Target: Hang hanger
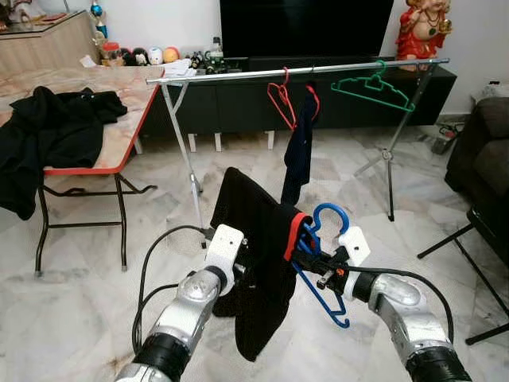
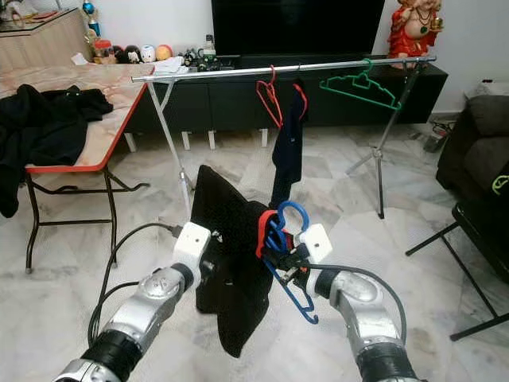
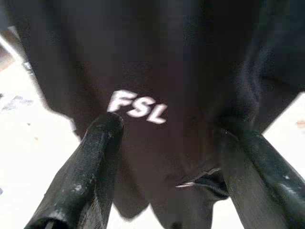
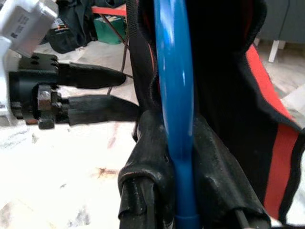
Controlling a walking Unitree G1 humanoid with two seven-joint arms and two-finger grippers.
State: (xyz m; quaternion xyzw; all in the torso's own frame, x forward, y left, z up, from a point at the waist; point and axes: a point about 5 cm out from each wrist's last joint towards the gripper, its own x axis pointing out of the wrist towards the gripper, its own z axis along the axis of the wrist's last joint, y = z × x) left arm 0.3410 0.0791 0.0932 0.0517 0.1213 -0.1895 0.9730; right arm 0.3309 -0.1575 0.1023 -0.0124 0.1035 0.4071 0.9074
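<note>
A blue hanger [image 1: 328, 208] carries a black shirt [image 1: 254, 231] with a red collar. It is held low in front of me, well short of the silver clothes rail [image 1: 238, 74]. My right gripper [image 1: 306, 259] is shut on the blue hanger [image 4: 174, 95] just below its hook. My left gripper [image 3: 167, 129] is open against the shirt's left side, the cloth with white "FSL" lettering [image 3: 138, 106] between its spread fingers. The rail holds a red hanger [image 1: 280, 99], a green hanger [image 1: 372, 90] and a dark blue garment [image 1: 299, 151].
A red-edged folding table [image 1: 119, 139] with black clothes [image 1: 56, 127] stands at the left. A dark sofa [image 1: 485, 135] and a black stand [image 1: 469, 231] are at the right. A black cable [image 1: 151, 263] loops from my left arm, above the marble floor. A TV cabinet lies behind the rail.
</note>
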